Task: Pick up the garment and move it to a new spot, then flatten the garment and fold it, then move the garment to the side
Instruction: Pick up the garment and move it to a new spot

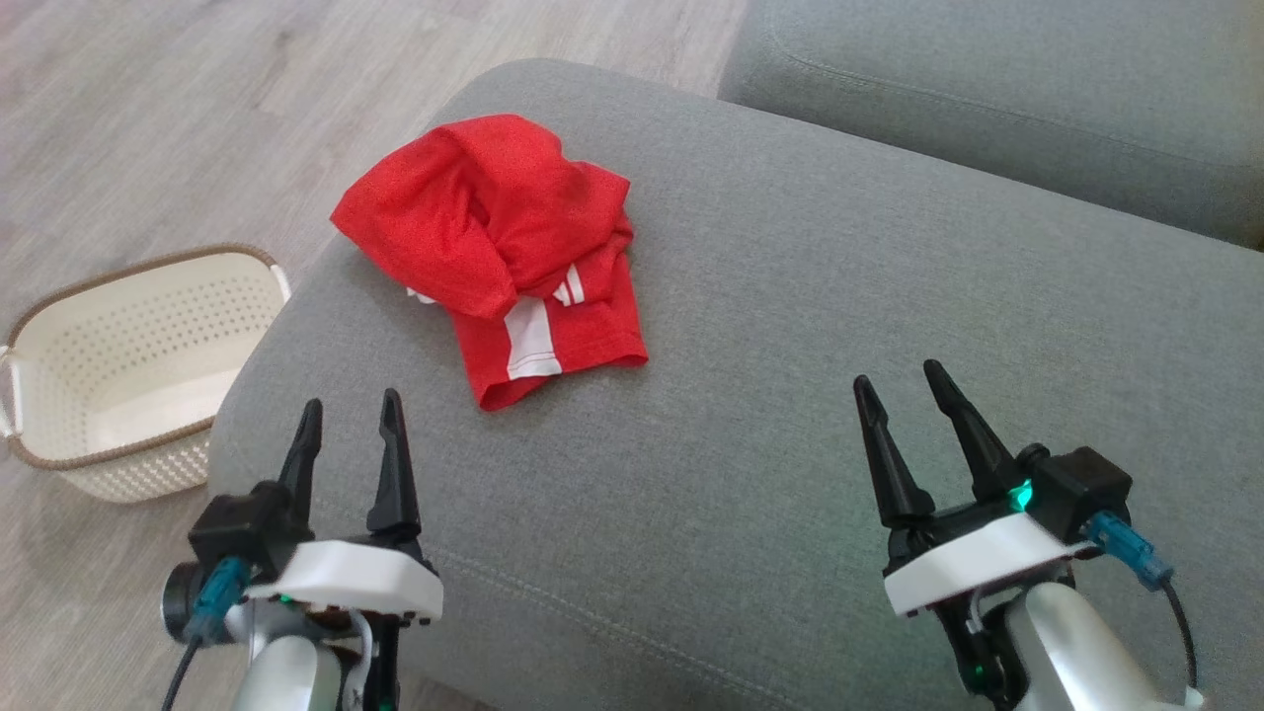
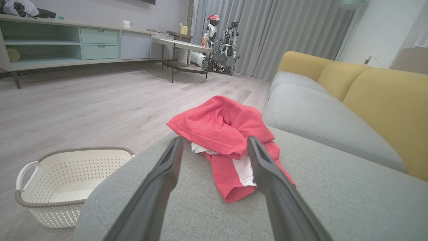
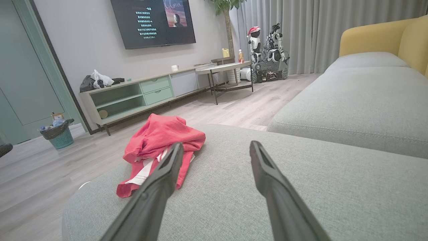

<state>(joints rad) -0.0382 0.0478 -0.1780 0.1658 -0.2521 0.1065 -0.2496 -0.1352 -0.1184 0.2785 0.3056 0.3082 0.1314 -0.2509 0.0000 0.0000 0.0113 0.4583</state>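
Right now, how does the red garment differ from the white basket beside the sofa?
The red garment lies crumpled on the grey sofa cushion; the white basket stands upright on the wood floor. The garment is soft cloth with white stripes; the basket is rigid, perforated and brown-rimmed. Both sit toward the robot's left, untouched.

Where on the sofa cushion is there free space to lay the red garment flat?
Free: the bare stretch of the cushion between the red garment and the right gripper. Crowded: the far left corner, where the garment lies crumpled, near the basket.
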